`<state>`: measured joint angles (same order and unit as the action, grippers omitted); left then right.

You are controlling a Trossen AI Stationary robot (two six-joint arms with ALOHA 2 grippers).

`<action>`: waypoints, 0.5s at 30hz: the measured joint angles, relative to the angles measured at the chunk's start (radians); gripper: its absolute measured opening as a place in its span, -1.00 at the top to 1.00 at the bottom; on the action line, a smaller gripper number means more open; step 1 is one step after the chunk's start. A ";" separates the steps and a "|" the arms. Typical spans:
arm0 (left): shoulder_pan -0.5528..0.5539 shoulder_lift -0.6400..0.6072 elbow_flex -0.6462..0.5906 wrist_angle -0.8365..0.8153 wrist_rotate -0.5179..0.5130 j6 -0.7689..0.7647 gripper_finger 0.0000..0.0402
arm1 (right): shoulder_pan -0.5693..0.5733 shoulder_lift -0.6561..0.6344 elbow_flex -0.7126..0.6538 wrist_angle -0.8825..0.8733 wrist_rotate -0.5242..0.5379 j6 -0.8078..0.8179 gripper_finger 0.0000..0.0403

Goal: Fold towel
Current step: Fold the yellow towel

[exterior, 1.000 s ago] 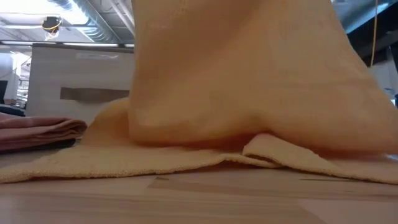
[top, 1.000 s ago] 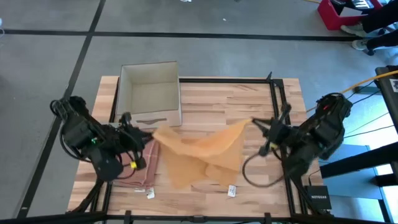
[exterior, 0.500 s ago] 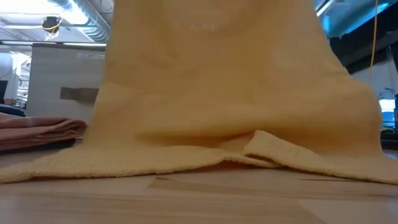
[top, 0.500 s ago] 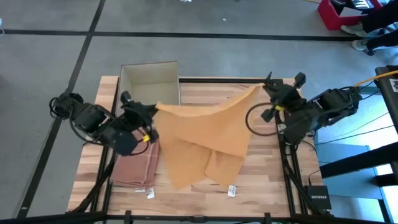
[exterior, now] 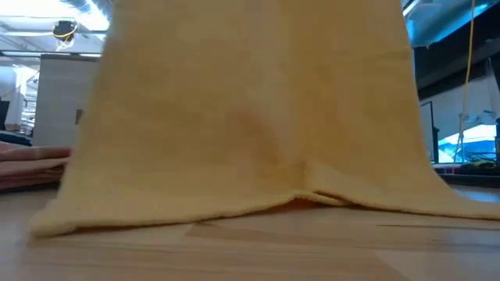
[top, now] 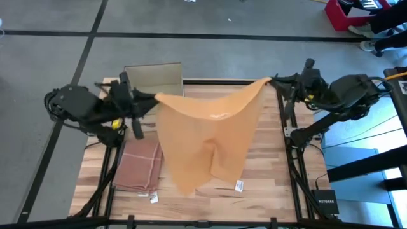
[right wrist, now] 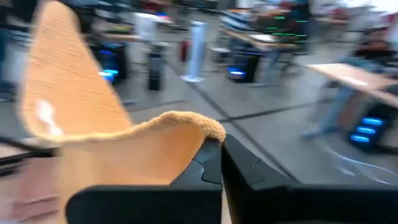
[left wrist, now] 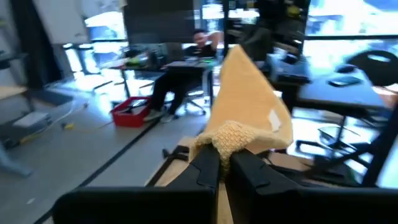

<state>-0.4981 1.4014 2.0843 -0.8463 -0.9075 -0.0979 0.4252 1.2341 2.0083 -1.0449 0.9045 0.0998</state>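
Observation:
An orange-yellow towel [top: 206, 137] hangs between my two raised grippers as a wide sheet, and it fills the low view [exterior: 258, 117]. Its lower edge [exterior: 195, 215] lies crumpled on the wooden table [top: 267, 172]. My left gripper [top: 151, 97] is shut on the towel's upper left corner, near the table's far left. My right gripper [top: 271, 81] is shut on the upper right corner, at the far right. The top edge sags slightly between them. My left gripper pinches a bunched upper corner of the towel [left wrist: 230, 134] between its two fingers [left wrist: 205, 169], coming in about level from the table's left. The cloth hangs below it, lower end on the table. My right gripper pinches the other upper corner [right wrist: 202, 124] between its two fingers [right wrist: 245, 168], about level from the table's right. The edge curls over the fingertips and the towel hangs below.
A folded reddish-brown cloth [top: 140, 166] lies at the near left of the table, also seen in the low view [exterior: 31, 164]. An open cardboard box [top: 152, 76] stands at the far left behind my left gripper. Small white tags [top: 240, 186] lie near the front edge.
Both grippers have risen and gone toward the table's far edge, staying shut on the corners. The towel has been drawn up from a partly lifted drape into a fuller hanging sheet. Its upper part has lifted and spread, while its lower edge has stayed on the table.

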 joint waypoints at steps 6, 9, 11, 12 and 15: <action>-0.067 0.006 0.007 -0.038 -0.044 0.035 0.97 | 0.001 0.007 0.021 -0.041 -0.051 0.019 1.00; -0.086 0.002 0.001 -0.168 -0.064 -0.087 0.97 | 0.001 0.019 0.021 -0.198 -0.060 0.119 1.00; -0.102 0.005 -0.006 -0.244 -0.064 -0.172 0.97 | 0.001 0.040 0.021 -0.288 -0.063 0.175 1.00; -0.110 0.008 -0.008 -0.260 -0.063 -0.200 0.97 | 0.001 0.050 0.021 -0.304 -0.064 0.183 1.00; -0.143 0.006 -0.008 -0.245 -0.061 -0.249 0.97 | 0.019 0.079 0.018 -0.294 -0.102 0.180 1.00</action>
<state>-0.6411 1.4077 2.0764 -1.0913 -0.9689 -0.3468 0.4443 1.3132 2.0262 -1.3393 0.8021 0.2797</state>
